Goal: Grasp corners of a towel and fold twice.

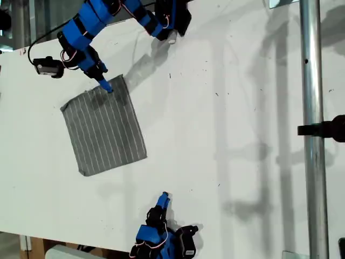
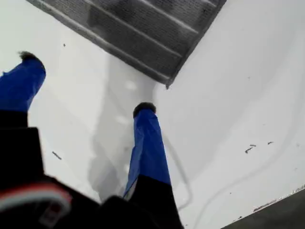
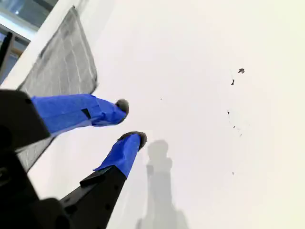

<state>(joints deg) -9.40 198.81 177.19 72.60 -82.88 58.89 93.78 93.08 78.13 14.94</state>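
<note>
The grey striped towel (image 1: pixel 105 132) lies flat on the white table (image 1: pixel 242 162), towards the exterior view's left. My first gripper (image 1: pixel 105 84) hangs over the towel's far corner (image 1: pixel 123 76). In the first wrist view this gripper (image 2: pixel 86 83) is wide open and empty, and that corner (image 2: pixel 167 85) lies just ahead of one fingertip (image 2: pixel 143 109). My second gripper (image 1: pixel 164 197) stands at the table's near edge, apart from the towel's near corner (image 1: pixel 145 156). In the second wrist view, its fingers (image 3: pixel 131 121) are a narrow gap apart, nothing between them, with the towel (image 3: pixel 57 62) off to one side.
A metal pole (image 1: pixel 311 108) with a black clamp (image 1: pixel 323 129) stands at the exterior view's right. A small black camera (image 1: pixel 46 66) on a cable sits beside the first arm. Small dark marks (image 1: pixel 217 94) dot the bare table right of the towel.
</note>
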